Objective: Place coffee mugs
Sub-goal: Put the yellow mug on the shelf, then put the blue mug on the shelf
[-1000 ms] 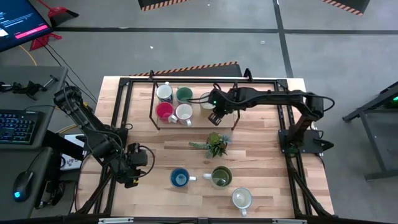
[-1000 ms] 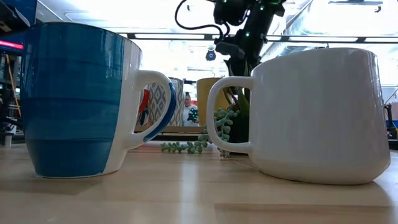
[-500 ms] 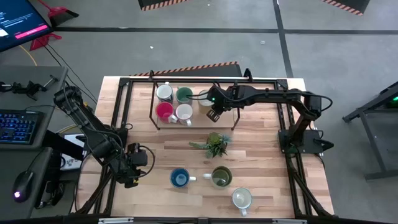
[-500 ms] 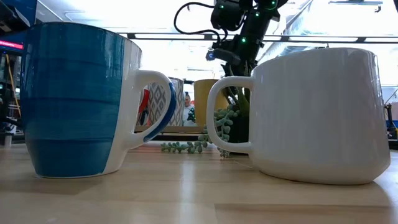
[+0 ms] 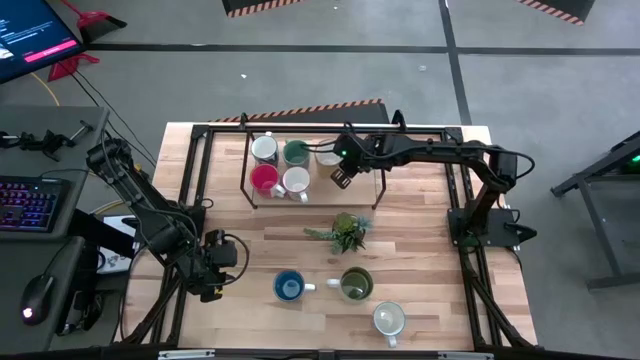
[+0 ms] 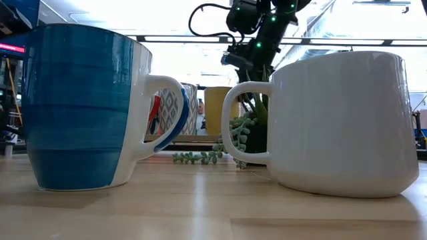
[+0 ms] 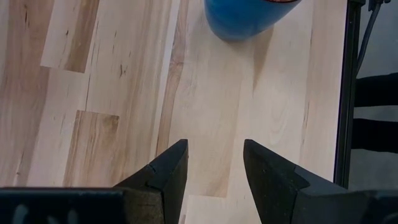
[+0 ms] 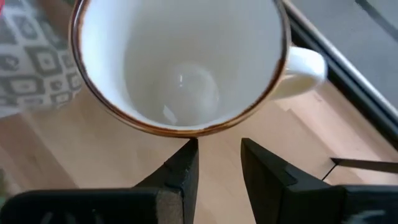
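Note:
A cream mug with a brown rim (image 8: 180, 68) (image 5: 328, 157) stands upright on the wooden rack at the table's far middle; it also shows in the low view as the mustard-yellow mug (image 6: 219, 110). My right gripper (image 8: 219, 143) (image 5: 340, 177) is open with a narrow gap, its tips just beside this mug's wall, below the rim. White (image 5: 264, 148), teal green (image 5: 296, 152), red (image 5: 264, 179) and patterned white (image 5: 296, 183) mugs share the rack. Blue (image 5: 289, 287), olive green (image 5: 356, 284) and white (image 5: 389, 320) mugs stand near the table's near edge. My left gripper (image 7: 214, 146) (image 5: 213, 268) waits open, left of the blue mug (image 7: 249, 15). My right gripper's fingertips (image 8: 188, 149) come slanting down at the cream mug's outer wall just under its rim (image 8: 186, 129), on the side away from the other mugs. Neither finger is inside the mug. Whether the tips touch the wall, I cannot tell.
A small spiky green plant (image 5: 345, 232) with trailing strands sits mid-table between the rack and the near mugs. The rack's dark frame (image 5: 247, 170) and the black rails along the table's edges (image 5: 200, 170) bound the space. Bare wood lies to the left of the blue mug.
My right gripper has moved toward the far edge and a little left, closing on the cream mug, and has sunk slightly in the low view. In that view the cream mug has shifted a little toward the table's left, nearer the patterned mug.

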Controlling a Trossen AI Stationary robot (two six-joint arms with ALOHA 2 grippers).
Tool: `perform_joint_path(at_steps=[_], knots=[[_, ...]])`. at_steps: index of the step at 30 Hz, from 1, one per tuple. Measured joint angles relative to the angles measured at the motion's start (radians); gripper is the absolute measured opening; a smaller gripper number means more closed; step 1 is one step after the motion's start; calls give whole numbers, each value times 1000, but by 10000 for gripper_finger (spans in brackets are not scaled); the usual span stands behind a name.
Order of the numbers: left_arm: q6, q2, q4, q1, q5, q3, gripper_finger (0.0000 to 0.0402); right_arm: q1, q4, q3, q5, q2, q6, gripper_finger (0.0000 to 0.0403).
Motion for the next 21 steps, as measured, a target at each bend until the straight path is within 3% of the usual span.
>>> perform_joint_path(at_steps=[13,21], knots=[[0,0,0,0,0,0,147,-8,48,1,1,0,-3,99],[-2,0,0,0,0,0,147,-8,-21,1,30,0,29,99]])
